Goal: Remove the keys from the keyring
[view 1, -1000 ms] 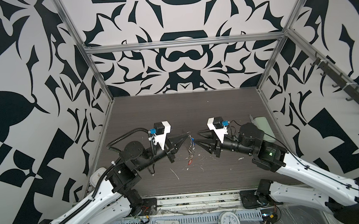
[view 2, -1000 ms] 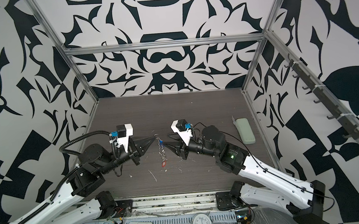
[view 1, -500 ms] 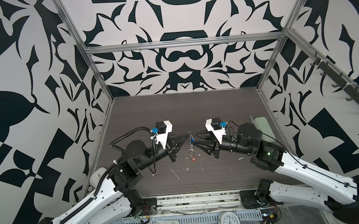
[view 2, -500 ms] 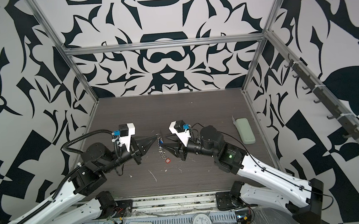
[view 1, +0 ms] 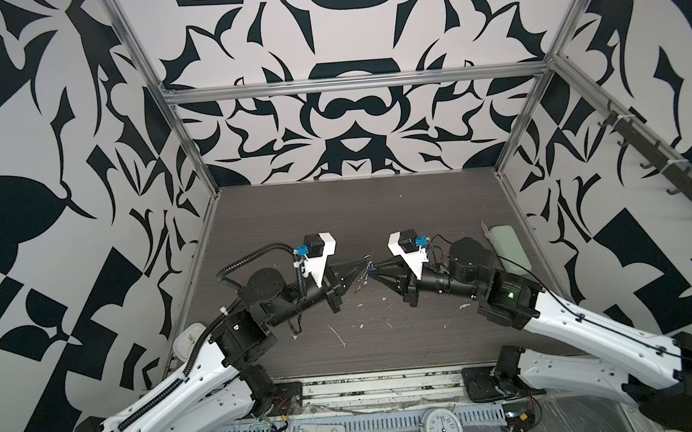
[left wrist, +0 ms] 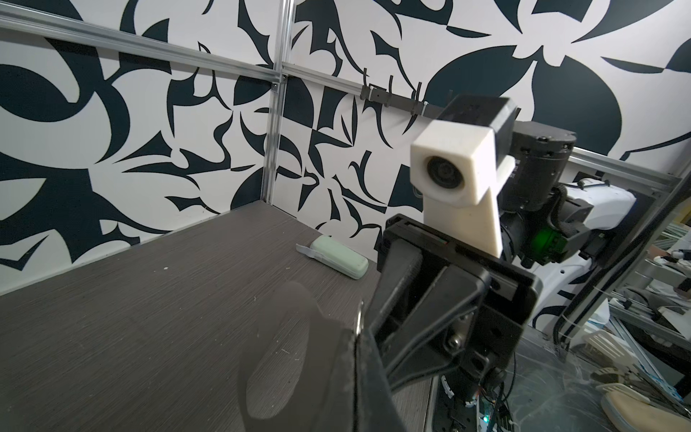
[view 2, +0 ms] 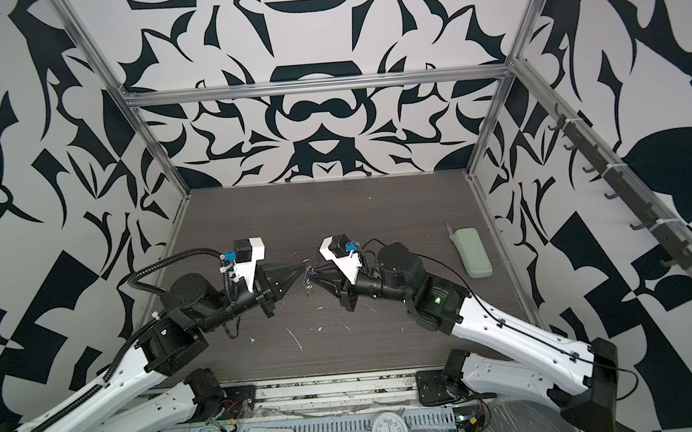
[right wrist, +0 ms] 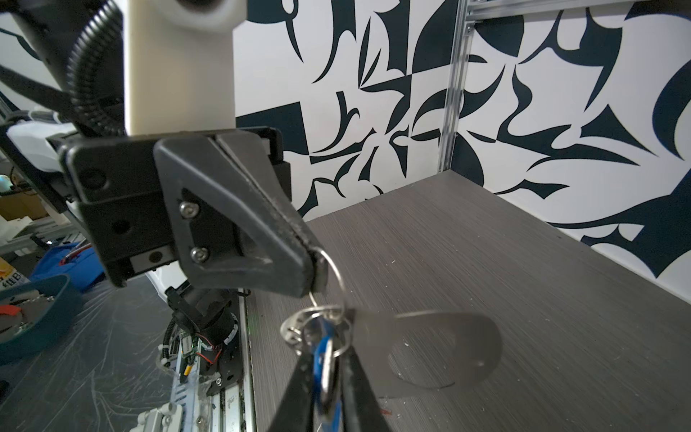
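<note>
Keyring (right wrist: 374, 325) above table (view 1: 356, 208) centre, edges well apart

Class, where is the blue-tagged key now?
In the right wrist view the blue-tagged key hangs from the keyring in the left gripper, between the jaws of the right gripper.

R tool (view 1: 376, 270) moved in to L tool (view 1: 364, 262), tips now nearly meeting; its jaws narrowed onto blue-tag key (right wrist: 324, 361); key bunch (view 2: 308, 281) hangs higher.

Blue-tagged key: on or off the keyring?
On. In the right wrist view the blue-tagged key, pinched in the right gripper, is threaded on the keyring that the left gripper holds.
</note>
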